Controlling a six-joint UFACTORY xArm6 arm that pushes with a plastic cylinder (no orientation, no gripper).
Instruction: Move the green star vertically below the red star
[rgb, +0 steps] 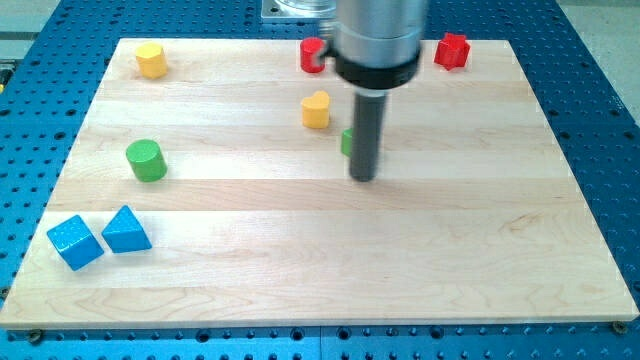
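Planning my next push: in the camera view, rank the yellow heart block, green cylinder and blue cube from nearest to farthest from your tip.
From my tip:
1. Yellow heart block, up and to the view's left.
2. Green cylinder, far on the view's left.
3. Blue cube, at the view's bottom left corner.

On the table (450, 250): a yellow cylinder (151, 60) at eleven o'clock, a green cylinder (146, 160) at nine, two blue blocks (74, 241) (126, 230) at eight, and a yellow heart (316, 110) just above centre.

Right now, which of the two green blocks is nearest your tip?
The green star, mostly hidden behind the rod, right beside my tip. The green cylinder stands far off toward the view's left.
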